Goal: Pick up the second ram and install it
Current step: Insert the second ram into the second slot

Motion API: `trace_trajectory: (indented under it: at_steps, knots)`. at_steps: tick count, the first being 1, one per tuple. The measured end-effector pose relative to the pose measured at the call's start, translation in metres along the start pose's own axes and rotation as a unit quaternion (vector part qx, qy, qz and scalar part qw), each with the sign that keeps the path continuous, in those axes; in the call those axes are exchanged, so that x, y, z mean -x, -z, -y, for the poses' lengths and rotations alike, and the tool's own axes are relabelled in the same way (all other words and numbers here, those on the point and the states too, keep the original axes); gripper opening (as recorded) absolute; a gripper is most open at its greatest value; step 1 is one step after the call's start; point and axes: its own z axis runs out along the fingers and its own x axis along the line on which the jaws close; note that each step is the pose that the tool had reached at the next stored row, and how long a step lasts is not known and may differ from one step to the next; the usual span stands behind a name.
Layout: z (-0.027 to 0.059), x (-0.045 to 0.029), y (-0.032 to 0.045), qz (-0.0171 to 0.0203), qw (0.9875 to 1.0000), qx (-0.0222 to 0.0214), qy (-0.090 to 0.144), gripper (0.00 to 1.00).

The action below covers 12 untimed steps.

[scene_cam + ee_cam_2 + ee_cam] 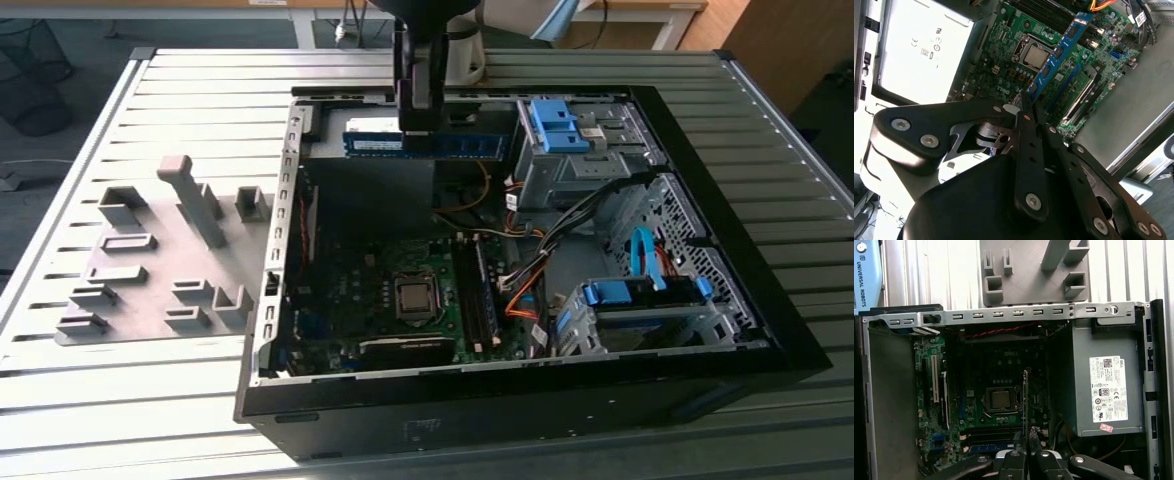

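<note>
**Slatted metal counter, open computer case: second ram in hand, not yet seated**

Slatted metal counter [200, 90], pale grey, in a workshop-like room with a wire basket [34, 60] on the floor behind and wooden furniture at the far edge.

- Computer case [534, 410]: black, lying on its side, lid off, motherboard [387, 270] exposed. Power supply [1104, 390] at one end, light-blue drive-bay clips [561, 125] at the other.
- Grey fixture plate [147, 250]: on the counter beside the case, at the exterior view's left. Its holders look vacant.
- Second ram [461, 146]: blue stick, held in the air above the case's far end, apart from the board.
- My end effector [416, 128]: pressed together on the stick, pinching it near its middle.
- Memory slots [474, 295]: beside the processor socket. One appears to hold a stick [1081, 85] already, though I cannot be sure.

Status, as I judge it: pickup done, installation outstanding.
</note>
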Motion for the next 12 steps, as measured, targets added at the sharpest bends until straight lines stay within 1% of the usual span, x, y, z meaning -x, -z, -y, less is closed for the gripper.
trace_trajectory:
  at_steps: [12]
  knots:
    - [0.0, 0.0, 0.0, 0.0001, 0.9999, -0.0003, -0.011, 0.14]
